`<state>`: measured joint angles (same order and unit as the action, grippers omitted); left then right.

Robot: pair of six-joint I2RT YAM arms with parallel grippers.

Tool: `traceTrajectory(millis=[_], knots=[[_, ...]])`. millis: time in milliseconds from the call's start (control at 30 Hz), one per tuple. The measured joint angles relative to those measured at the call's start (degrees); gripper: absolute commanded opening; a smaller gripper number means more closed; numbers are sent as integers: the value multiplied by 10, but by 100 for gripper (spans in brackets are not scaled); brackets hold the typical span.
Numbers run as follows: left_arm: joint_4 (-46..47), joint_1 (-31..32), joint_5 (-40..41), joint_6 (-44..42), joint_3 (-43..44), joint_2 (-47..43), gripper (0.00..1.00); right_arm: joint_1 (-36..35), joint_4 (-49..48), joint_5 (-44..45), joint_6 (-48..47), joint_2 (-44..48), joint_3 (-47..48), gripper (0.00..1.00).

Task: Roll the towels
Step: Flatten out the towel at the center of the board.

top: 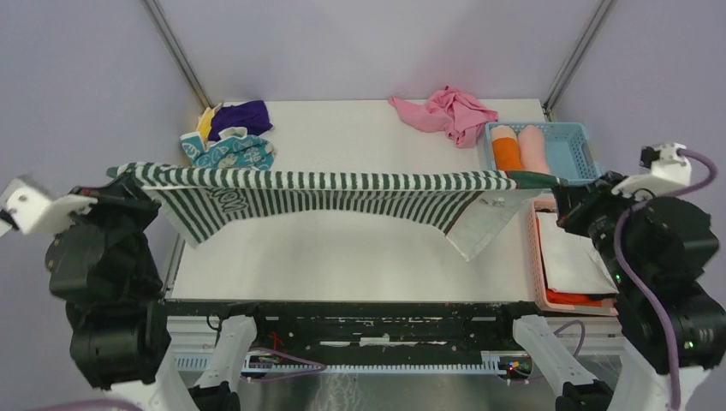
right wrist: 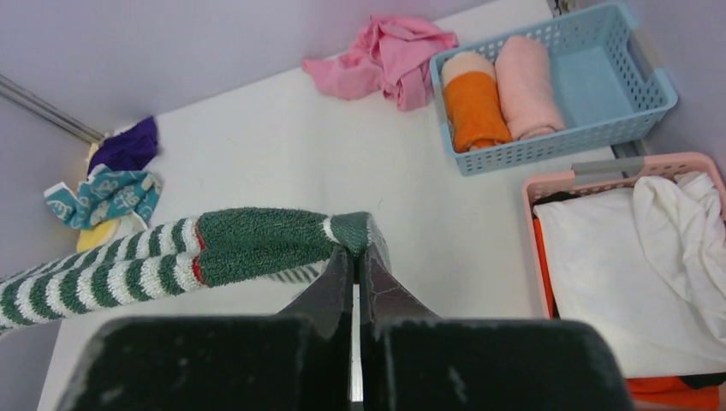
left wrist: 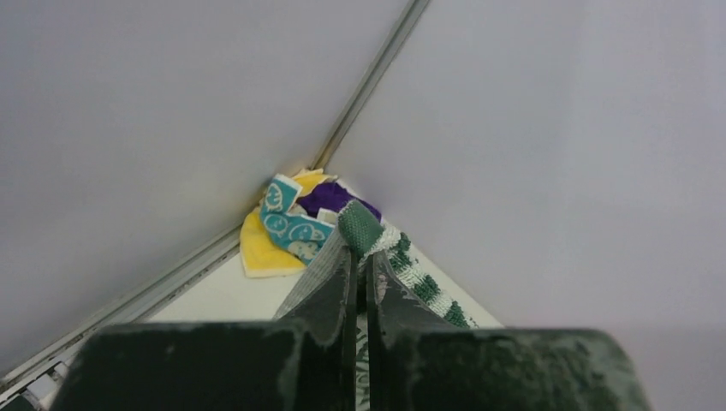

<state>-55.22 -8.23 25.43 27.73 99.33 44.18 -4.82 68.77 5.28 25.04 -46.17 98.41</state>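
Observation:
A green-and-white striped towel (top: 325,193) hangs stretched in the air above the white table (top: 360,248), held at both top corners. My left gripper (top: 120,175) is shut on its left corner, which shows at the fingertips in the left wrist view (left wrist: 361,231). My right gripper (top: 548,181) is shut on its right corner, which shows in the right wrist view (right wrist: 353,233). The towel's lower edge sags toward the table. A pink towel (top: 449,111) lies crumpled at the back. A pile of teal, yellow and purple towels (top: 229,137) lies at the back left.
A blue basket (top: 569,145) at the back right holds an orange roll (top: 506,150) and a pink roll (top: 534,147). A pink basket (top: 538,257) on the right holds white cloth (right wrist: 633,265). Pale lavender walls stand close on both sides.

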Motion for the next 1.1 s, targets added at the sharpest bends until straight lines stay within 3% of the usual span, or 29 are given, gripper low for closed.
traceTrajectory(millis=[133, 300, 433, 600, 767, 933, 1100], knots=[[11, 0, 0, -2, 3, -38, 8, 0, 17, 3, -6, 20, 35, 0], [36, 0, -31, -7, -123, -14, 8, 1, 4, 10, -9, -4, -46, 0], [65, 0, -64, -11, -240, 83, 8, 1, -57, 17, -9, -97, -152, 0], [119, 0, -88, -11, -322, 243, 6, 3, -162, 26, -9, -268, -222, 0], [163, 0, -113, -10, -310, 395, 3, 5, -273, 16, -14, -408, -228, 0], [187, 0, -140, -10, -237, 539, 3, 13, -341, -2, -23, -517, -197, 0], [191, 0, -156, -10, -156, 602, 3, 29, -356, -19, -34, -567, -151, 0]])
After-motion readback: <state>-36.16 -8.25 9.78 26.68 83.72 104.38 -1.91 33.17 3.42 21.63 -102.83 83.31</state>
